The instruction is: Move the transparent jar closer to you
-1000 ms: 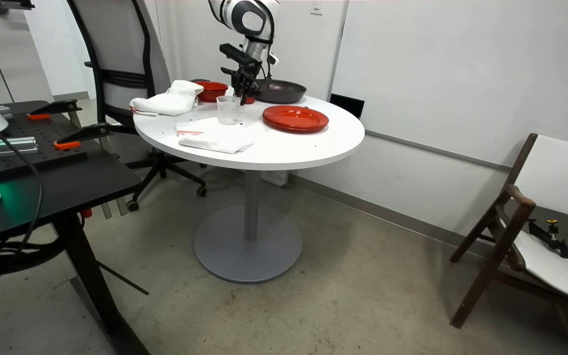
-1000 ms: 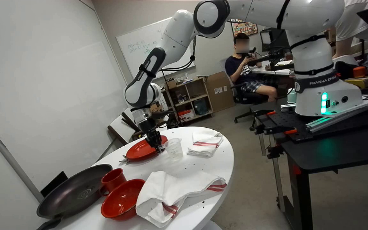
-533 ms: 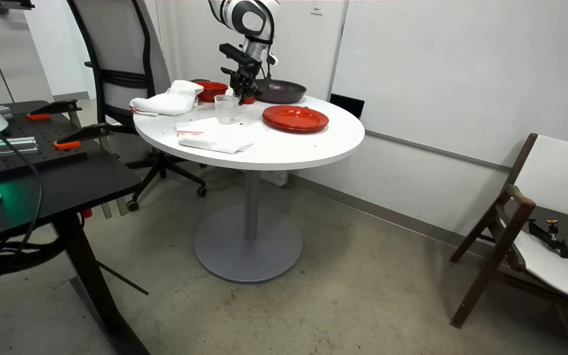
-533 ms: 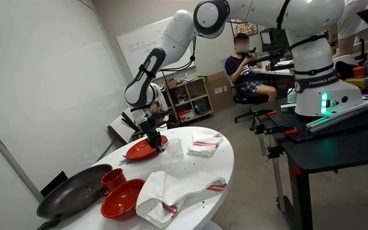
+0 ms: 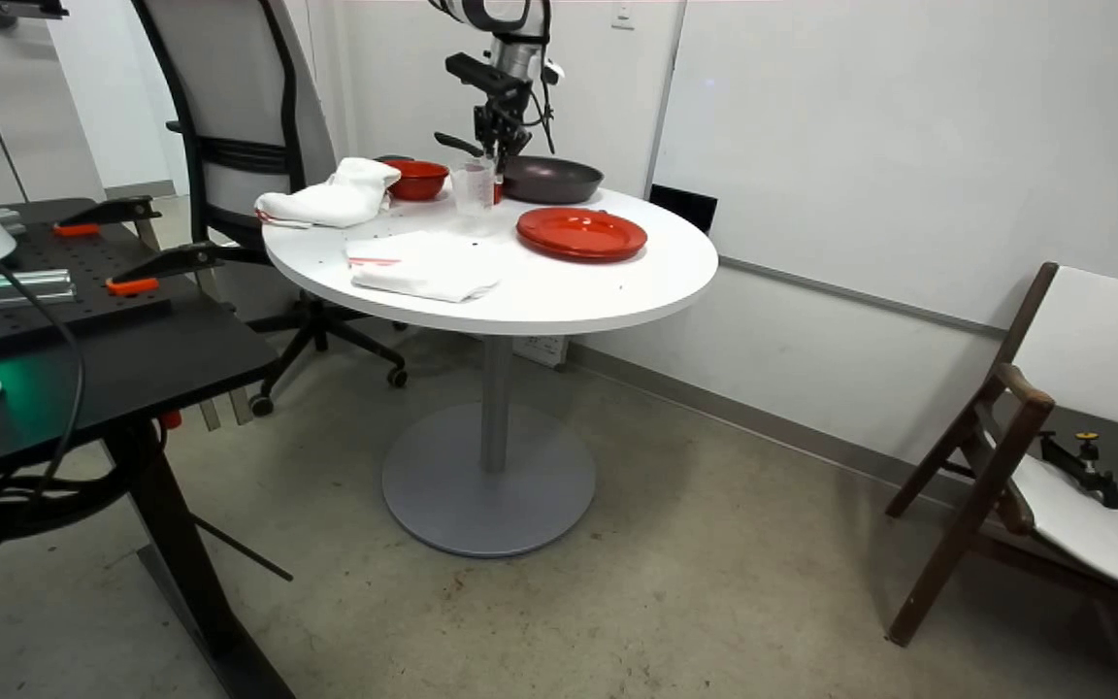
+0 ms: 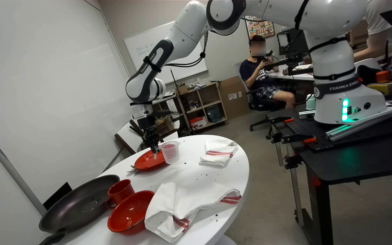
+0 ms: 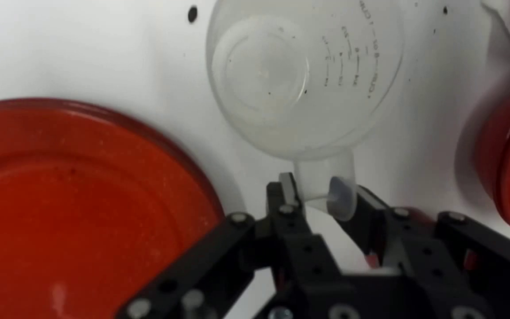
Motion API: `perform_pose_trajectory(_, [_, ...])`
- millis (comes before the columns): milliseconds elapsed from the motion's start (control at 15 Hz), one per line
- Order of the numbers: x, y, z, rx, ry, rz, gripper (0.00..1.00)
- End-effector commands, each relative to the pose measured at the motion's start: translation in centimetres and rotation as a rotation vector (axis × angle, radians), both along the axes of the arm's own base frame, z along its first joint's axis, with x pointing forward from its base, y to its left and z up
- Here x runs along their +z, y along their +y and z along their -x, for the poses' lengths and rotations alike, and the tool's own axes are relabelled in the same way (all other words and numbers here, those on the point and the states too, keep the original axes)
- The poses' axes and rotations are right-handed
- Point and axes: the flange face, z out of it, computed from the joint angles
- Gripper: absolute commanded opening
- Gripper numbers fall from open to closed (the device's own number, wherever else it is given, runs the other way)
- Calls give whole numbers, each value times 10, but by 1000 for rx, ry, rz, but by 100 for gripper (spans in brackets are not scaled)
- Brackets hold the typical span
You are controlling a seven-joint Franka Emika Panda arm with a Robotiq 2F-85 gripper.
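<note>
The transparent jar (image 5: 470,189) is a see-through measuring cup with printed marks and a handle. In an exterior view it looks slightly raised off the white table, near the edge of the red plate (image 6: 148,161). In the wrist view the jar (image 7: 277,79) fills the top middle, tilted, and its handle sits between my two fingers. My gripper (image 7: 323,188) is shut on that handle, with a finger against each side. The gripper also shows in both exterior views (image 5: 499,167) (image 6: 155,151), beside the jar on its side away from the robot base.
Red plates (image 5: 582,234), a dark pan (image 6: 80,202), a red cup (image 6: 120,191), a red bowl (image 6: 130,212) and two white cloths (image 6: 182,204) (image 6: 219,153) stand around on the round white table (image 5: 608,296). The plate (image 7: 73,212) lies left in the wrist view.
The gripper and jar have moved together, up and away from the robot base, toward the red plate. Half a second ago the jar stood nearer the folded cloth.
</note>
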Motion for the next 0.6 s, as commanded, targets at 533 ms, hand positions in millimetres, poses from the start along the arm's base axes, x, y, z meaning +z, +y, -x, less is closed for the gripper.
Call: perform_pose_trajectory(533, [88,13,38,42,-319,-33,7])
